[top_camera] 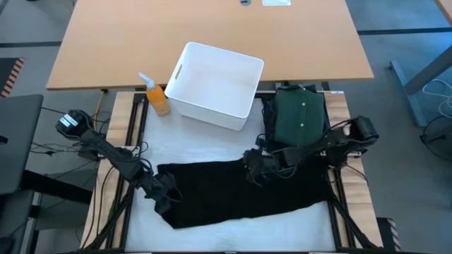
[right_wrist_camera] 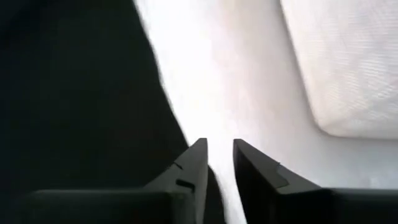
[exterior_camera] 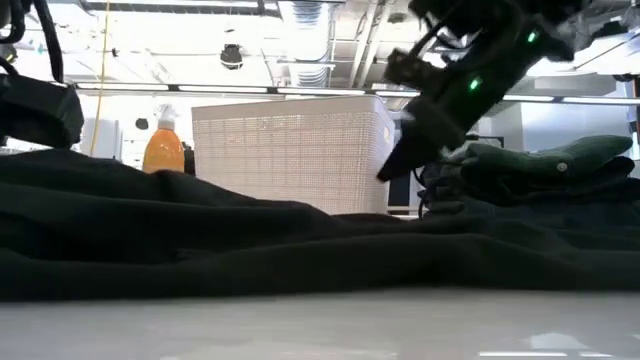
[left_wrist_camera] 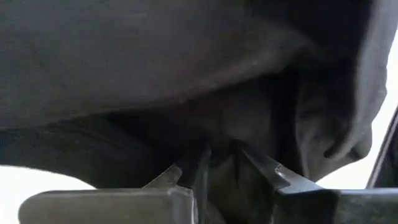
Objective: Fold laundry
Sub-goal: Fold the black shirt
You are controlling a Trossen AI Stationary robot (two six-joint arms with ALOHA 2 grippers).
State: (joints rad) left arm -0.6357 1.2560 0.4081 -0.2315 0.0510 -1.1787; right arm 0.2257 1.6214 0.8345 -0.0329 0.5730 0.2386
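Observation:
A black garment (top_camera: 244,194) lies spread on the white table cover (top_camera: 212,148). My left gripper (top_camera: 164,197) is at its left edge, shut on the cloth (left_wrist_camera: 221,158). My right gripper (top_camera: 253,169) hangs just above the garment's far edge. Its fingers (right_wrist_camera: 199,158) are slightly apart, and the white cover, the cloth's edge (right_wrist_camera: 168,118) and a corner of the white bin show beyond them. In the low view its tip (exterior_camera: 390,170) is clear of the cloth. A folded dark green shirt (top_camera: 300,116) rests on a dark stack at the far right. My left gripper pinches a bunch of the black garment at its left edge (left_wrist_camera: 219,171) between its two fingers. One layer or several, I cannot tell. The fingers slant steeply down from the table's left side. The rest of the garment lies slack on the table.
A white plastic bin (top_camera: 215,85) stands at the far middle, with an orange spray bottle (top_camera: 157,99) to its left. The green shirt's stack (exterior_camera: 540,165) is just beyond my right arm. White cover shows along the near edge (top_camera: 233,236).

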